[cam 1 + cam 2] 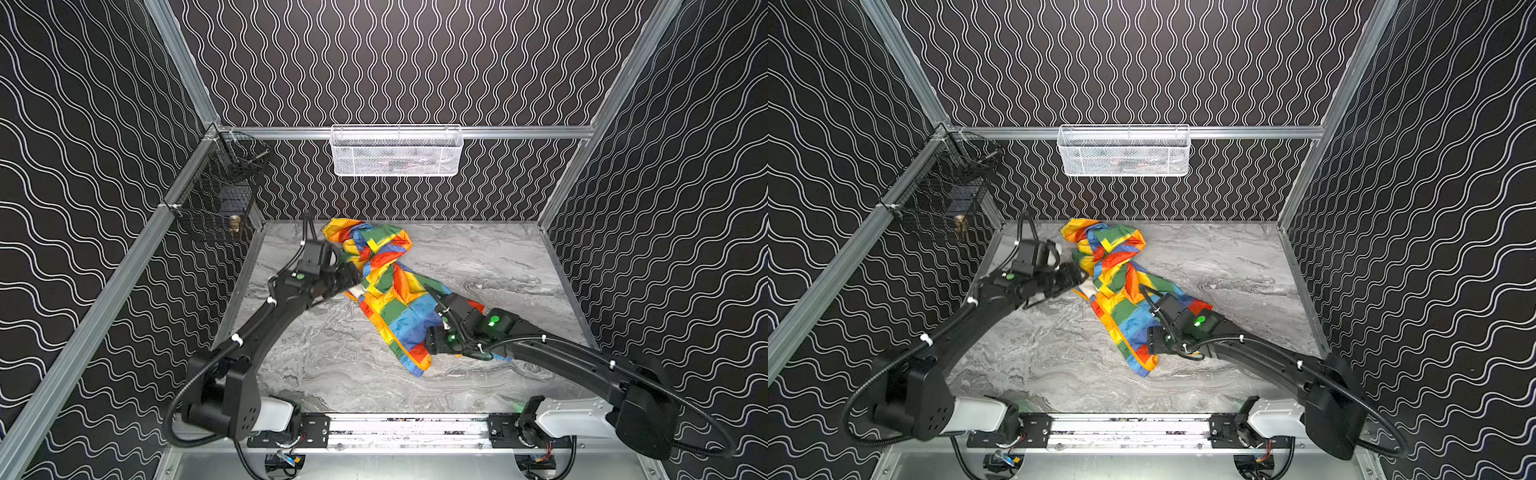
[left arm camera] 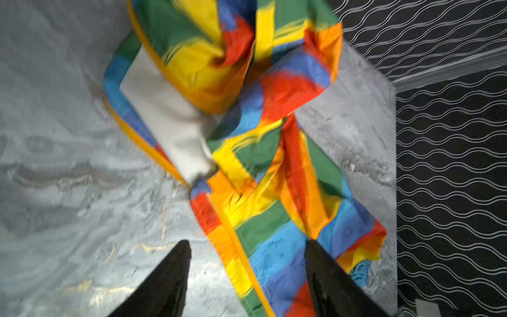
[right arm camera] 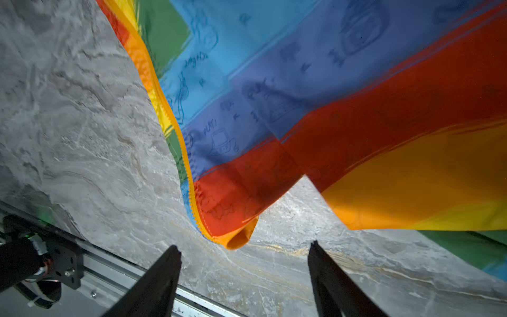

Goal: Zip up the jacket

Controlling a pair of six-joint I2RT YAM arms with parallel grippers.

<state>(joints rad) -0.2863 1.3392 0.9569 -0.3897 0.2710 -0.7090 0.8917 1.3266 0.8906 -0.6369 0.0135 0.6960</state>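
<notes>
Gaping wide, two tools, left tool [image 2: 248, 241] and right tool [image 3: 244, 244], hold nothing beside one crumpled jacket [image 1: 390, 299]

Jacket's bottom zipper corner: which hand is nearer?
Right. The right hand sits open just short of that corner; the left hand is farther up the jacket, beside the white lining.

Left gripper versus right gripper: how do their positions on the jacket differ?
The left gripper is at the middle of the jacket, striped fabric showing between its jaws; the right gripper is by the near hem corner, bare table between its jaws. Both are open, holding nothing.
</notes>
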